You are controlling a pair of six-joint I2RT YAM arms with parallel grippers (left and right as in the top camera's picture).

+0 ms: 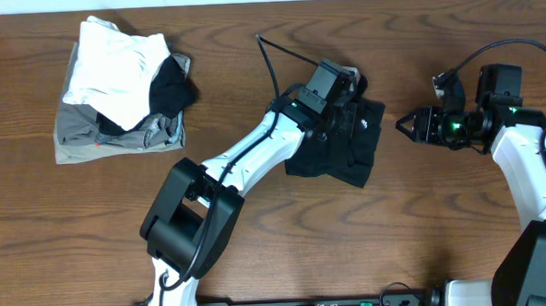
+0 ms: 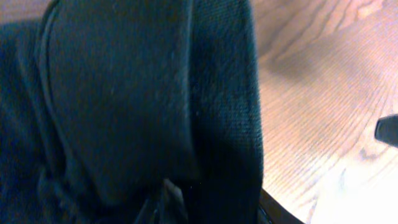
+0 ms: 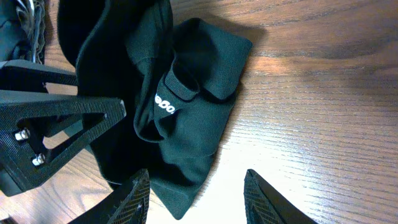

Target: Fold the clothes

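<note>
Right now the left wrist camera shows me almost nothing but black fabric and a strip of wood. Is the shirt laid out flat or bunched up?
Observer: Bunched up. In the overhead view the black shirt is a crumpled heap, and the left tool is over its upper part.
Operator: Where is the other arm?
Observer: The right tool is open. It sits just to the right of the heap and is not touching the fabric.
Operator: Anything else around?
Observer: There is a pile at the far left, with a white folded garment lying on a grey folded garment.
</note>
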